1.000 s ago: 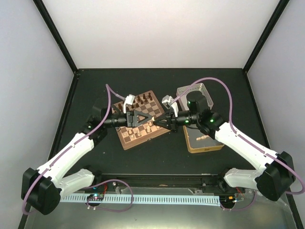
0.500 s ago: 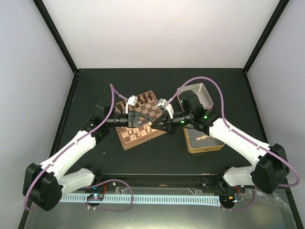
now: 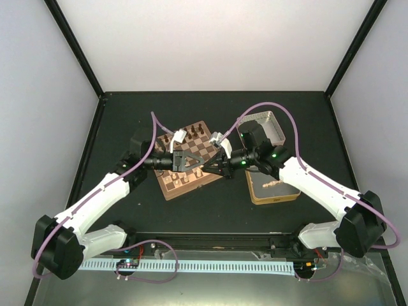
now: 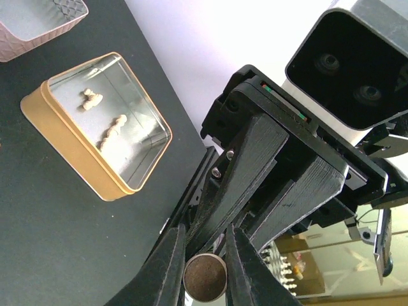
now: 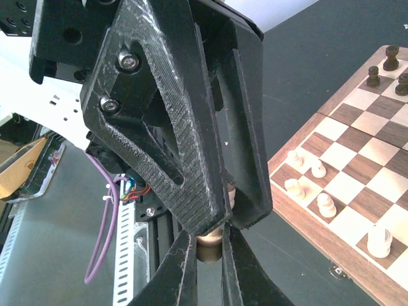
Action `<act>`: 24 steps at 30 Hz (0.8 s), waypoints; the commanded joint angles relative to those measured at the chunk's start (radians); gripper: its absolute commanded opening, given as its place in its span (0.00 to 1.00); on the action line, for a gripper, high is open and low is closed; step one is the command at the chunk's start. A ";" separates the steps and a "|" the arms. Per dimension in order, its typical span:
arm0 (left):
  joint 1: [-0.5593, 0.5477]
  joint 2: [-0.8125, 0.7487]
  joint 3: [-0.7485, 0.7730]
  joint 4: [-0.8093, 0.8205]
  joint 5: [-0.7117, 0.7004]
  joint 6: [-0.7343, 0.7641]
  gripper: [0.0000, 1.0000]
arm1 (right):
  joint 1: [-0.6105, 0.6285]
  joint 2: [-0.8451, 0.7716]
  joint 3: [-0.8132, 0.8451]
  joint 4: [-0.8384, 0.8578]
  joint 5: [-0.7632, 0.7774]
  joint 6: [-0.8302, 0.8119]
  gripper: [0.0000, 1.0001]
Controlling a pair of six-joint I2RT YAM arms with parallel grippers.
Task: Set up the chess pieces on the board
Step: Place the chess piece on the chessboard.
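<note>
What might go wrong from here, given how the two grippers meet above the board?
1. The left gripper and right gripper both seem to pinch one pale piece; a badly timed release could drop it.
2. They meet near the board edge, so a fall might topple the standing pieces or roll away.

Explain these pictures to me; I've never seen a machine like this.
This is a robot: a left arm and a right arm bolted at the near edge of a table. One picture looks down from above; the other two come from a camera on each wrist. On the table lie a chessboard with pale pieces and dark pieces standing on it, a gold tin holding a few loose pale pieces, and a pinkish basket. The left gripper and right gripper meet tip to tip, both apparently closed on one chess piece, as if handing it over.
</note>
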 commanded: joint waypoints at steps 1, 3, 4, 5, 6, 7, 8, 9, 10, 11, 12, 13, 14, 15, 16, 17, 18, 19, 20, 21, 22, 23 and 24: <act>-0.013 -0.010 0.049 -0.009 0.023 0.030 0.09 | 0.007 0.000 0.025 0.014 0.044 0.023 0.06; -0.013 -0.016 0.050 -0.005 0.014 0.026 0.08 | 0.006 -0.006 0.026 0.028 0.053 0.063 0.14; -0.012 -0.021 0.050 -0.001 0.003 0.021 0.08 | 0.008 -0.014 0.019 0.047 0.053 0.089 0.21; -0.013 -0.032 0.050 0.008 -0.009 0.013 0.08 | 0.006 -0.026 0.005 0.080 0.049 0.135 0.27; -0.013 -0.040 0.050 0.019 -0.022 0.000 0.08 | 0.006 -0.044 -0.022 0.127 0.042 0.178 0.29; -0.013 -0.051 0.050 0.036 -0.038 -0.016 0.08 | 0.005 -0.063 -0.051 0.187 0.043 0.227 0.32; -0.011 -0.062 0.049 0.056 -0.060 -0.033 0.08 | 0.005 -0.085 -0.087 0.258 0.045 0.288 0.36; -0.012 -0.074 0.048 0.081 -0.081 -0.053 0.08 | 0.005 -0.107 -0.123 0.367 0.046 0.353 0.39; -0.012 -0.086 0.046 0.107 -0.108 -0.072 0.08 | 0.004 -0.125 -0.159 0.476 0.060 0.448 0.42; -0.012 -0.097 0.044 0.129 -0.146 -0.092 0.08 | 0.005 -0.140 -0.207 0.592 0.085 0.555 0.47; -0.012 -0.110 0.044 0.159 -0.167 -0.111 0.08 | 0.006 -0.147 -0.243 0.714 0.101 0.659 0.52; -0.012 -0.119 0.043 0.191 -0.184 -0.129 0.09 | 0.005 -0.147 -0.267 0.832 0.113 0.761 0.56; -0.012 -0.127 0.043 0.221 -0.199 -0.151 0.09 | 0.005 -0.142 -0.277 0.901 0.137 0.835 0.58; -0.012 -0.136 0.043 0.254 -0.217 -0.173 0.09 | 0.006 -0.135 -0.281 0.952 0.165 0.905 0.60; -0.012 -0.143 0.043 0.281 -0.231 -0.199 0.09 | 0.005 -0.124 -0.281 0.993 0.181 0.967 0.61; -0.012 -0.147 0.046 0.304 -0.245 -0.217 0.09 | 0.006 -0.113 -0.282 1.047 0.189 1.019 0.62; -0.012 -0.151 0.047 0.322 -0.257 -0.227 0.09 | 0.007 -0.100 -0.285 1.108 0.191 1.069 0.62; -0.012 -0.153 0.048 0.344 -0.262 -0.238 0.10 | 0.008 -0.088 -0.283 1.160 0.189 1.114 0.63; -0.012 -0.154 0.047 0.357 -0.270 -0.247 0.10 | 0.009 -0.073 -0.280 1.210 0.179 1.149 0.64; -0.012 -0.156 0.046 0.367 -0.279 -0.256 0.10 | 0.009 -0.061 -0.272 1.241 0.170 1.182 0.64; -0.012 -0.158 0.044 0.380 -0.287 -0.262 0.10 | 0.009 -0.049 -0.263 1.261 0.163 1.206 0.65; -0.012 -0.158 0.043 0.389 -0.294 -0.269 0.10 | 0.012 -0.038 -0.257 1.273 0.157 1.226 0.64; -0.012 -0.158 0.042 0.405 -0.299 -0.276 0.10 | 0.013 -0.029 -0.254 1.282 0.155 1.242 0.63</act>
